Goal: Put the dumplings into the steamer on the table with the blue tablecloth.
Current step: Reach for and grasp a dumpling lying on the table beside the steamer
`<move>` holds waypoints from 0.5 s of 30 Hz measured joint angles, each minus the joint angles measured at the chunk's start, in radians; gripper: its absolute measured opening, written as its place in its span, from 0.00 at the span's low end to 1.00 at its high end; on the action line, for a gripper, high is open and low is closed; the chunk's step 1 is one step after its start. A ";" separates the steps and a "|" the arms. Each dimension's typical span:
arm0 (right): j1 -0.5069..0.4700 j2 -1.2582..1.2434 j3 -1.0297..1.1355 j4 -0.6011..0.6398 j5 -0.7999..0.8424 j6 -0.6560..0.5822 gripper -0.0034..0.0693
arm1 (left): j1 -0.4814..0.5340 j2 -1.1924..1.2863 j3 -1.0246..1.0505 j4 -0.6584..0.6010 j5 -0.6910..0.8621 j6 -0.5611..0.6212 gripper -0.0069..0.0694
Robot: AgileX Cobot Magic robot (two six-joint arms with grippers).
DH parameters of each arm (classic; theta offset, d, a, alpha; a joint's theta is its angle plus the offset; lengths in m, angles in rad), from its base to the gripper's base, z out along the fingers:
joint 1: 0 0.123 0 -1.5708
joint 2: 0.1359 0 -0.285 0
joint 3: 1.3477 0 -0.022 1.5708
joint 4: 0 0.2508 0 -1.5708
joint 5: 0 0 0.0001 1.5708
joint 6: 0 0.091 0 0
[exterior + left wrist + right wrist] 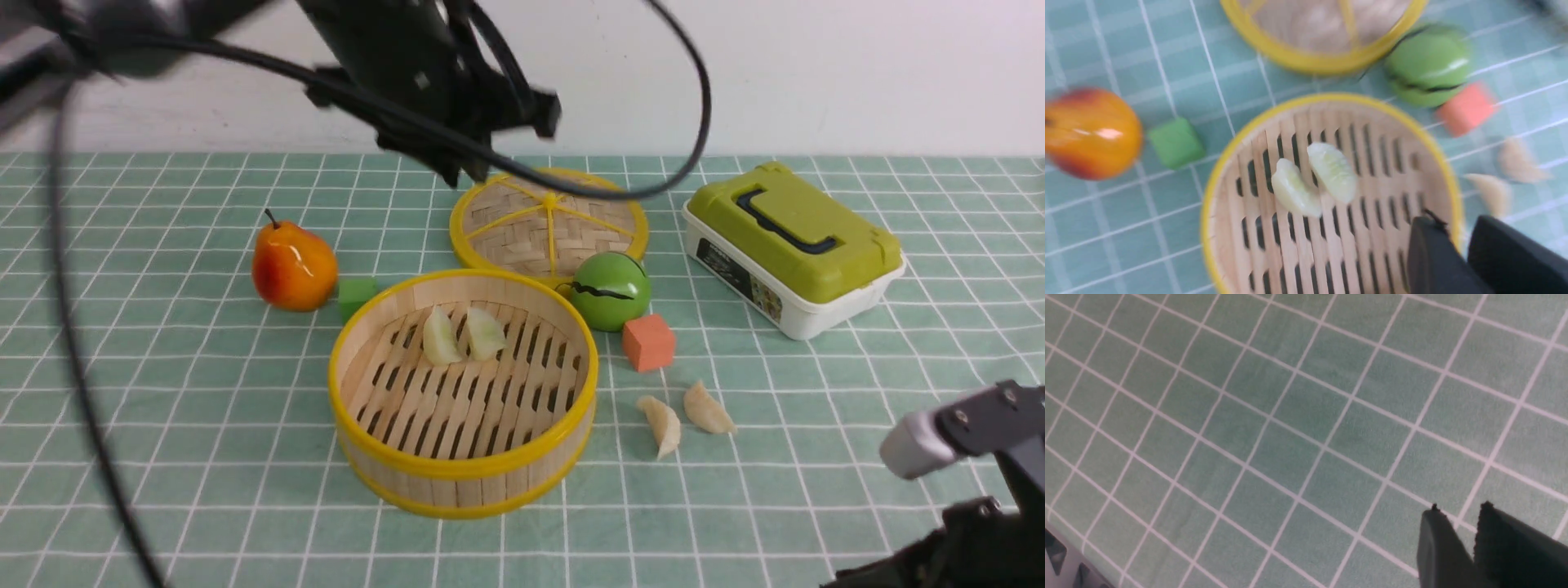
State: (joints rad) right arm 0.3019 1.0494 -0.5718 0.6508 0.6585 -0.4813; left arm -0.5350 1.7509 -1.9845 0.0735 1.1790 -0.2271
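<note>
Front view gives you the whole job at a glance: two dumplings [441,336] [486,332] lie close together on the slatted floor of the steamer [457,469], toward its far side. The other two dumplings [661,425] [709,408] lie on the table with the blue tablecloth [204,408], just off the steamer's right rim and a little apart from each other. An orange cube [649,343] sits beyond them, also to the steamer's right.

Your left gripper [1457,228] hovers above the steamer's near-right rim, its jaws only narrowly parted with nothing between them. Your right gripper [1459,514] hangs over bare cloth well to the right of the steamer, also a narrow slit and empty.

Expect the loose dumplings to be very light, and their glossy skin will likely slip under hard pads. They look moulded and fairly firm, though you cannot confirm that from here.

- Open wider before you descend.
- Take one across its plump middle, with a jaw on each broad face, rather than by a pointed end or the thin pinched edge.
- They lie low on their sides, so your fingertips must come almost to the cloth. Watch that the fabric does not bunch, and that you do not nudge the neighbouring dumpling.
- Squeeze gently, because a hard pinch could squirt one out.
</note>
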 joint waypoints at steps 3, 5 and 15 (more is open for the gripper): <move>0.000 0.095 -0.091 -0.016 0.004 0.013 0.38 | 0.000 -0.173 0.044 0.000 0.046 0.005 0.11; 0.000 0.184 -0.155 -0.031 0.003 0.029 0.45 | 0.000 -0.283 0.121 0.002 0.045 0.002 0.07; 0.000 0.600 -0.480 -0.110 -0.001 0.095 0.51 | 0.000 -0.912 0.889 0.061 -0.200 -0.074 0.07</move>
State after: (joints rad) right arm 0.3022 1.6494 -1.0518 0.5404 0.6573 -0.3866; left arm -0.5350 0.8392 -1.0959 0.1348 0.9786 -0.3006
